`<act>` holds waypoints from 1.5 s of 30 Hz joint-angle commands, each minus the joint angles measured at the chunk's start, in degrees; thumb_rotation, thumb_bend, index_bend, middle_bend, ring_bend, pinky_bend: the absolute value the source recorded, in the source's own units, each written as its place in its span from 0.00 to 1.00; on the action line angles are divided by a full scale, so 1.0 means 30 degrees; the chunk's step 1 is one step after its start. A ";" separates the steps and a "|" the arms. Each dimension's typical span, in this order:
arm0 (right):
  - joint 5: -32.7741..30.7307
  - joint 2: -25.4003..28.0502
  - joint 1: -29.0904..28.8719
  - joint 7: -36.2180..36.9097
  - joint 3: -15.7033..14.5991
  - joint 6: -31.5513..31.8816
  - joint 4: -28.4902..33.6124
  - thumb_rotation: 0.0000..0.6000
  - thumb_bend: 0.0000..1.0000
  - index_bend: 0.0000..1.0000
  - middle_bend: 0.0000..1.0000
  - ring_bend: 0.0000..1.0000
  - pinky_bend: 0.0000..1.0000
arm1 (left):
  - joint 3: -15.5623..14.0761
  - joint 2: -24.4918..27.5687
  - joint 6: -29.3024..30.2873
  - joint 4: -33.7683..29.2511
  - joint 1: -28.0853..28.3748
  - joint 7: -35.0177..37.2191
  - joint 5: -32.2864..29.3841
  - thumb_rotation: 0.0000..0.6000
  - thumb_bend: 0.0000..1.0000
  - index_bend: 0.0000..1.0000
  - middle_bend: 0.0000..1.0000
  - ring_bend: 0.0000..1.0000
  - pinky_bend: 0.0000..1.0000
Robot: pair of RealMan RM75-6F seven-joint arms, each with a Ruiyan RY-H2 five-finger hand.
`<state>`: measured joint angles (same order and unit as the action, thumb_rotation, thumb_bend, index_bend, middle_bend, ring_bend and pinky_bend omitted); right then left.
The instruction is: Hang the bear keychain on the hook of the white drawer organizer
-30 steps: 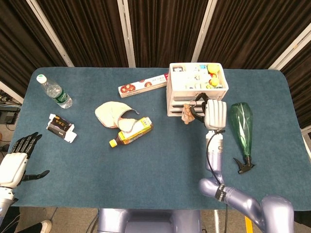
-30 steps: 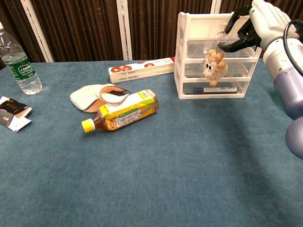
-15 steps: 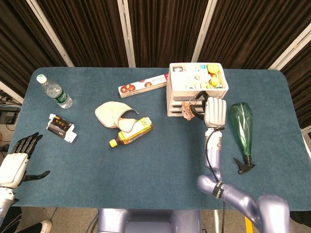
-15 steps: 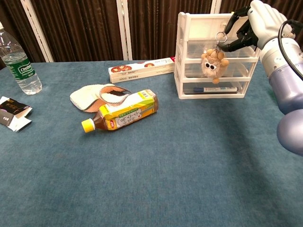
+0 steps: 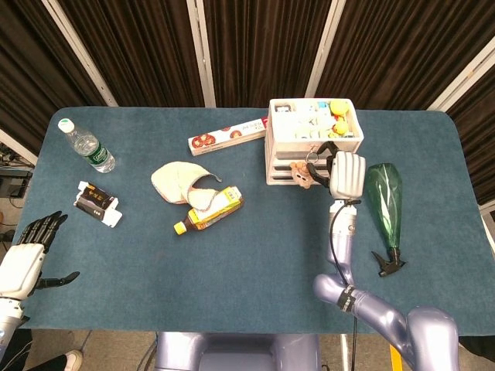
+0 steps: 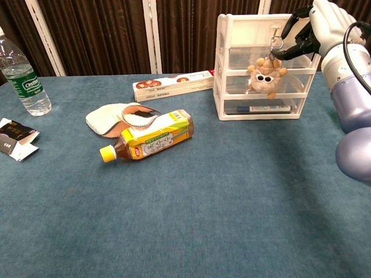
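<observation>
The bear keychain [image 6: 265, 77] is a small tan plush with sunglasses, dangling from a metal ring in front of the white drawer organizer [image 6: 233, 35]. My right hand [image 6: 320, 23] pinches the ring at the organizer's top front edge, where a small hook [image 6: 278, 29] sits. In the head view the bear [image 5: 303, 172] hangs at the organizer's [image 5: 286, 139] front face, just left of my right hand [image 5: 346, 173]. My left hand [image 5: 23, 259] hovers open off the table's left front corner, holding nothing.
A yellow tea bottle [image 6: 148, 141] lies beside a white pouch [image 6: 119, 117] mid-table. A long box [image 6: 173, 85] lies behind them. A water bottle [image 6: 19, 75] and a small packet [image 6: 15, 139] sit far left. A green spray bottle [image 5: 387, 207] lies right of the organizer.
My right hand has moved the keychain slightly right, keeping its ring at the organizer's top edge near the hook. The bear turned to face forward. The left hand stayed put.
</observation>
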<state>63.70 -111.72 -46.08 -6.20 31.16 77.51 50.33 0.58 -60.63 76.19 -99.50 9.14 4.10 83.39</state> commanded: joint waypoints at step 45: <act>0.0725 0.1564 0.3066 -0.0378 -0.1666 0.2748 0.3330 1.00 0.09 0.08 1.00 0.99 0.87 | -0.0111 0.0047 0.0112 -0.0193 -0.0051 0.0122 0.0198 1.00 0.00 0.00 0.00 0.00 0.00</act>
<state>64.76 -109.03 -39.09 -6.58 27.67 84.16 57.76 0.27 -60.49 76.52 -100.06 9.00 4.45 83.97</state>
